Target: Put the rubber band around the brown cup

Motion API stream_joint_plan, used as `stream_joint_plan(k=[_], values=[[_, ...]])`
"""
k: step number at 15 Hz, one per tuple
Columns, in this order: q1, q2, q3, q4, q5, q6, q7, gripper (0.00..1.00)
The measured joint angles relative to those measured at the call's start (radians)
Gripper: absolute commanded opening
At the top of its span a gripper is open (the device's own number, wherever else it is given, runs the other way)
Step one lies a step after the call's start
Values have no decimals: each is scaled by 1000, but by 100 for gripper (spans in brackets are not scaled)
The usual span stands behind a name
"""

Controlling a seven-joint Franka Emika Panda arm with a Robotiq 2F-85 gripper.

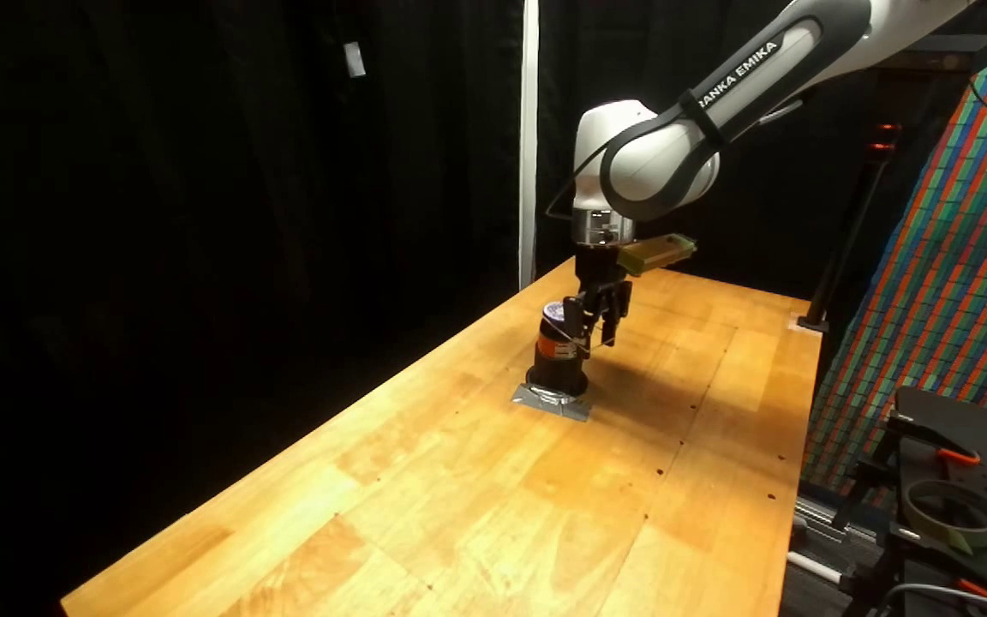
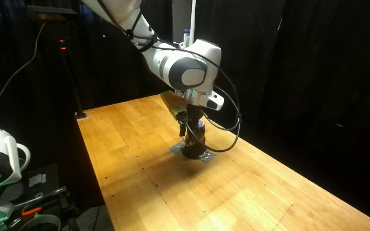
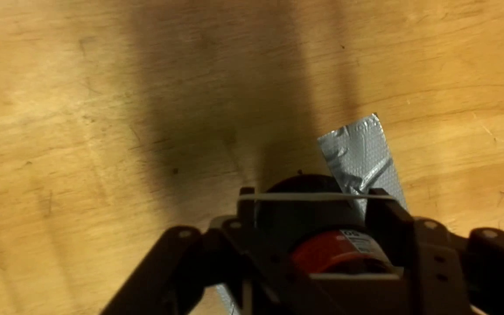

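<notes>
1. The brown cup (image 1: 556,350) is a dark cylinder, orange-red label at mid-height, pale top
2. It stands upright on the surface (image 1: 493,514), silver tape (image 1: 550,403) at its foot
3. The fingers (image 3: 392,227) are spread apart, a pale rubber band (image 3: 302,197) stretched across them

Desk (image 1: 545,514) is wood, brown cup (image 1: 555,347) upright on it, grey tape (image 3: 361,151) at its foot, plus a corner pole (image 1: 842,243).

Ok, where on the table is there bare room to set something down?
In an exterior view, bare table runs from the tape to the picture's bottom; more lies between the gripper and stand. It's crowded at the cup: tape at its base, gripper and rubber band close by.
</notes>
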Motion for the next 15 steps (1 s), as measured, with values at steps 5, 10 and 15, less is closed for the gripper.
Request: stream_joint_plan(k=[5,10,15], values=[[-17,-96,3,-131,34,126,-36,2],[-75,-223,82,-358,250,492,-190,1],[-226,-272,337,-480,646,779,-516,1]])
